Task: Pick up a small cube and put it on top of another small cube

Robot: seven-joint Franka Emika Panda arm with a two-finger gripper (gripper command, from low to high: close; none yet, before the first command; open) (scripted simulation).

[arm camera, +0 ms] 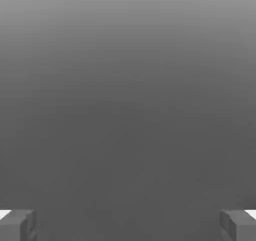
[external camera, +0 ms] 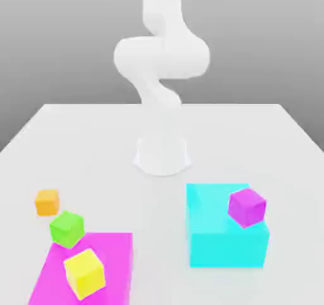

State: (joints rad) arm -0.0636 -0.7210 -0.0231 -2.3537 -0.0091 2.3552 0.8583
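Your white metal tool (arm camera: 128, 226) hangs open and empty, presumably because no cube is chosen among the 4 small cubes, orange (external camera: 47, 202), green (external camera: 67, 229), yellow (external camera: 85, 274) and purple (external camera: 247, 207), the last resting on the cyan block (external camera: 226, 249).

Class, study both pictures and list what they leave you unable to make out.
- Exterior view: the near end of the magenta mat, cut off by the lower edge.
- Exterior view: the top of the robot arm, cut off by the upper edge.
- Exterior view: the back of the cyan block, hidden by its own front and top.
- Hand view: most of the pincer, cut off by the picture's edges.
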